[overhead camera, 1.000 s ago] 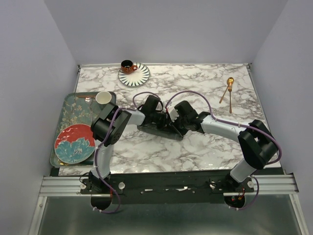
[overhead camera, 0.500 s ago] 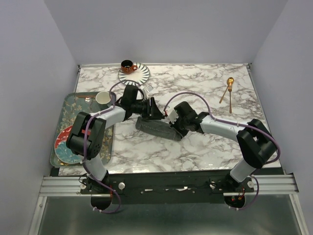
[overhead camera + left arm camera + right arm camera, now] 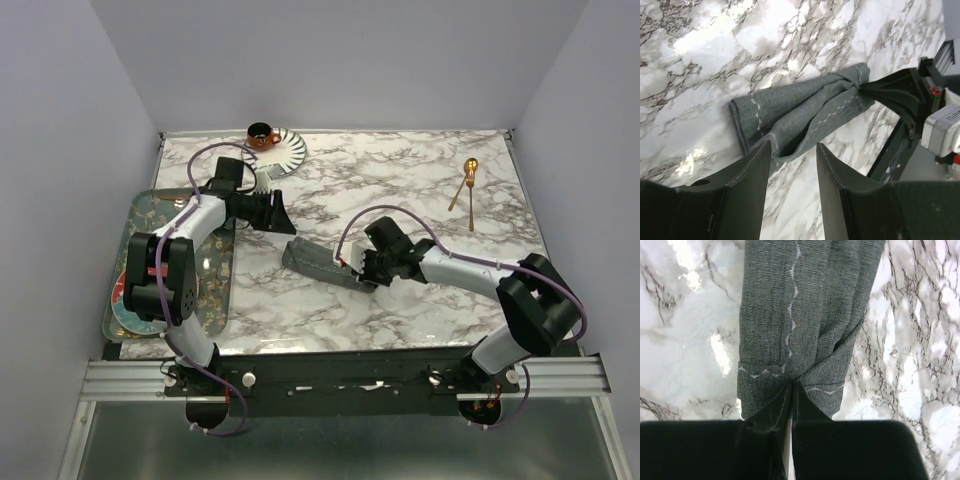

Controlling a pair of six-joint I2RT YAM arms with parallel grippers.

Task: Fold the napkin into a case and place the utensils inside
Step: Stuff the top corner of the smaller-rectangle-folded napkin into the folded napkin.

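Marble table [image 3: 420,300]: right gripper [image 3: 791,386] pinches 1 end of folded napkin [image 3: 318,262]; left gripper [image 3: 793,146] half open, empty. Risk: folds spring apart on release, before 2 utensils [image 3: 467,185] enter.

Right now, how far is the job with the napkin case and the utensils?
Done: the napkin is folded into a long narrow case on the table. In hand: the right gripper pinches one end; the left gripper is open and clear of it. Left: both utensils lie bare at the far right, none inside.
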